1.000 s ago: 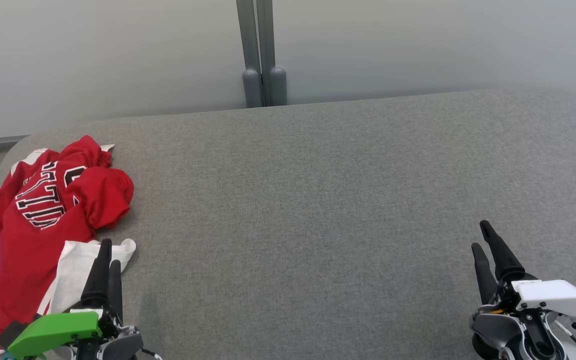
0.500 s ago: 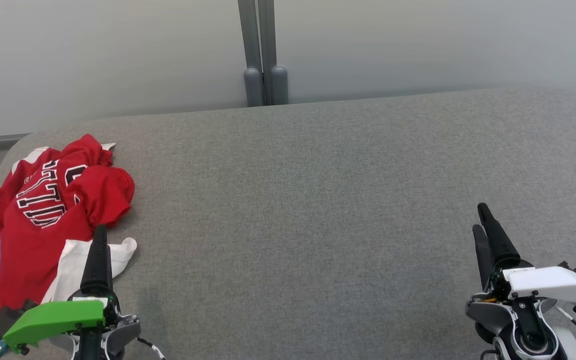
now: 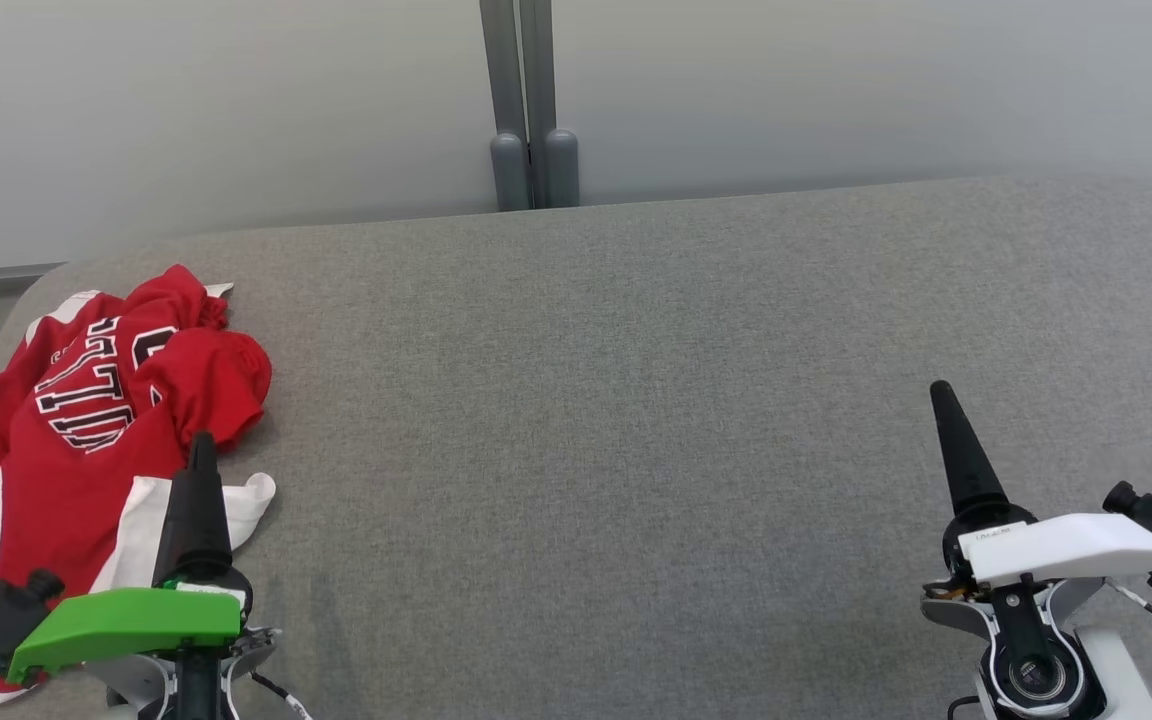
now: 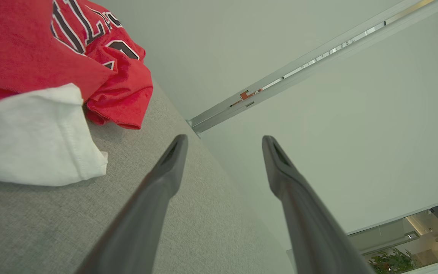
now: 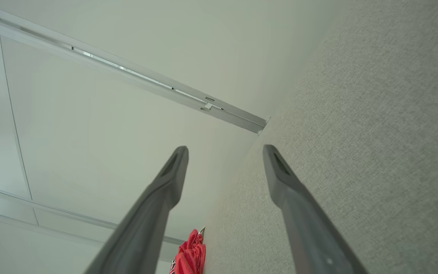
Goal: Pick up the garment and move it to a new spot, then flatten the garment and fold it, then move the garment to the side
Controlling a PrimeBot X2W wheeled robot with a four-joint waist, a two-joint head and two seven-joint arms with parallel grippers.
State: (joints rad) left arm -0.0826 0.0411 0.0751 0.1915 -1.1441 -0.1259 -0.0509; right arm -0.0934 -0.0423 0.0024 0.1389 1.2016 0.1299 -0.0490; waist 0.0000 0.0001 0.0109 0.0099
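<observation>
Step in hand, by my reading: the first one, picking up the garment. The crumpled red knit garment with black-and-white block lettering and white panels (image 3: pixel 86 420) lies in a heap at the far left of the grey fabric-covered table (image 3: pixel 636 400). It seems to spill over the table's left edge, and it is neither lifted, flattened nor folded. My left gripper (image 3: pixel 201 455) hovers at the heap's near right corner, above a white cloth end (image 3: pixel 241 500). In the left wrist view that gripper (image 4: pixel 224 141) has its fingers spread wide with nothing between them. There the white cloth end (image 4: pixel 32 140) lies off to one side, apart from the nearer finger. My right gripper (image 3: pixel 941 400) is over the right part of the table, well apart from the garment. The right wrist view shows its fingers (image 5: pixel 224 150) likewise spread and empty, with the garment (image 5: pixel 190 255) small in the distance. Next move, as I judge it: swing the left gripper over the cloth, lower it until a raised fold sits between the fingers, then close. A thick red ridge looks like a safer bite than the flat white end. The bare middle of the table offers room to set it down.
</observation>
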